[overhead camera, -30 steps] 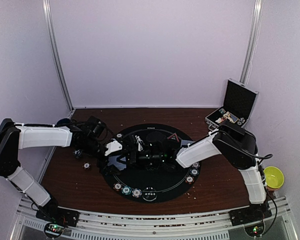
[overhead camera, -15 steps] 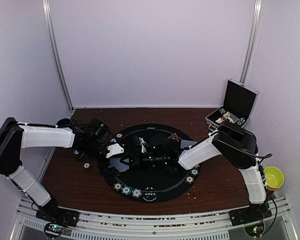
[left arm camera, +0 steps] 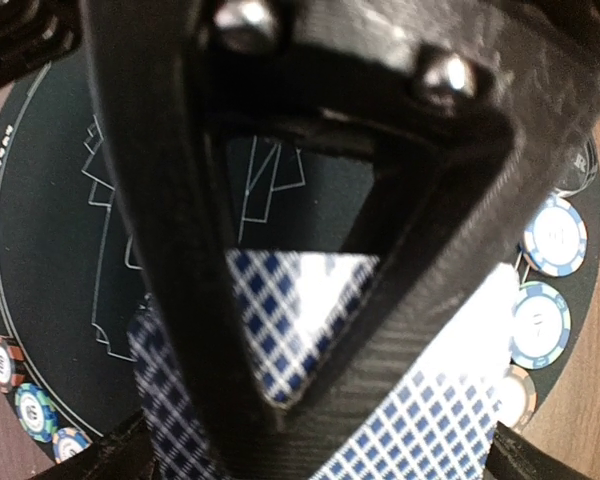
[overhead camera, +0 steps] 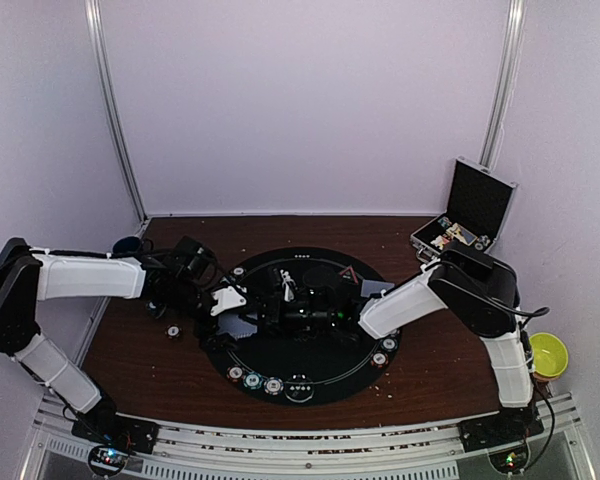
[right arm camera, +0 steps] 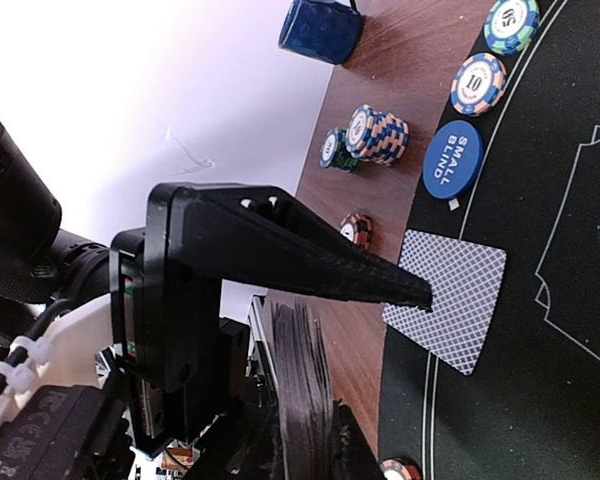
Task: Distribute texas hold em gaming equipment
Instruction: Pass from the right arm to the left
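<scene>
Lying face down on the black mat (overhead camera: 320,365) at about 9 o'clock, a single playing card (right arm camera: 445,300) shows a blue-and-white checked back; the left gripper (overhead camera: 230,300) hovers over it, jaws spread wide, holding nothing; the right gripper (overhead camera: 285,298), near the mat's centre, is empty, beside the deck (right arm camera: 302,375), seen edge-on; striped poker chips (overhead camera: 252,380) sit on the rim at 7 o'clock; compared with a second ago, both arms have barely shifted and the chips are unmoved.
</scene>
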Controlling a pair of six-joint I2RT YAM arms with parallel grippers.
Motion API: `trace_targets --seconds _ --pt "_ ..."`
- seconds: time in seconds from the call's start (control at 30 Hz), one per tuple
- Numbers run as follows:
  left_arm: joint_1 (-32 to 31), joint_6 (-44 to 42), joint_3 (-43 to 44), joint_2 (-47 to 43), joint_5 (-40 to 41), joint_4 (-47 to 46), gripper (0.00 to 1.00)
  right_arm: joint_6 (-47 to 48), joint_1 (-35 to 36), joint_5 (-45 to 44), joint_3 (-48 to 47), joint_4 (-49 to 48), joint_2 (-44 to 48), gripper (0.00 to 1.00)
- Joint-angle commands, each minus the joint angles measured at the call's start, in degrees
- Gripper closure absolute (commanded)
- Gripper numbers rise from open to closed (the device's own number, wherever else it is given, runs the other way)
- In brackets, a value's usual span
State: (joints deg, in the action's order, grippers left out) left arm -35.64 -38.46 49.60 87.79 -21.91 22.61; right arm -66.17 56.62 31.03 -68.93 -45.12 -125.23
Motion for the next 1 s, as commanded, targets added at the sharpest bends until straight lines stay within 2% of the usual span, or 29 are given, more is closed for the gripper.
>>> trace_targets --seconds 0.0,0.1,0.2,0.33,0.53,0.67,0.97 --pt "-0.1 -0.7 -0.4 -0.2 0.0 -2.4 0.02 -0.9 -0.2 -1.0 0.9 -3.4 2.9 1.00" --pt "-0.2 -0.5 -0.2 0.5 0.1 -2.4 0.03 -0.8 -0.3 -1.3 0.9 -3.1 3.1 1.00" --pt "-0.2 -0.6 -0.2 0.1 -0.3 -2.3 0.09 -0.7 -0.2 -1.2 0.9 -3.0 3.2 1.00" --pt "-0.2 -0.7 -0.2 -0.2 -0.7 -2.3 0.21 -0.8 -0.3 -1.4 1.1 -3.2 3.1 1.00" --pt "-0.2 -0.6 0.1 -0.2 -1.5 -1.8 0.45 -0.6 -0.4 -1.5 1.1 -3.0 2.9 1.00" --pt "-0.1 -0.7 0.1 -0.4 -1.7 -1.8 0.54 -0.7 -0.6 -1.3 0.9 -3.2 2.7 1.00" --pt "-0.1 -0.1 0.4 -0.2 -1.2 -1.7 0.62 -0.2 -0.6 -0.5 0.4 -2.6 2.5 0.99"
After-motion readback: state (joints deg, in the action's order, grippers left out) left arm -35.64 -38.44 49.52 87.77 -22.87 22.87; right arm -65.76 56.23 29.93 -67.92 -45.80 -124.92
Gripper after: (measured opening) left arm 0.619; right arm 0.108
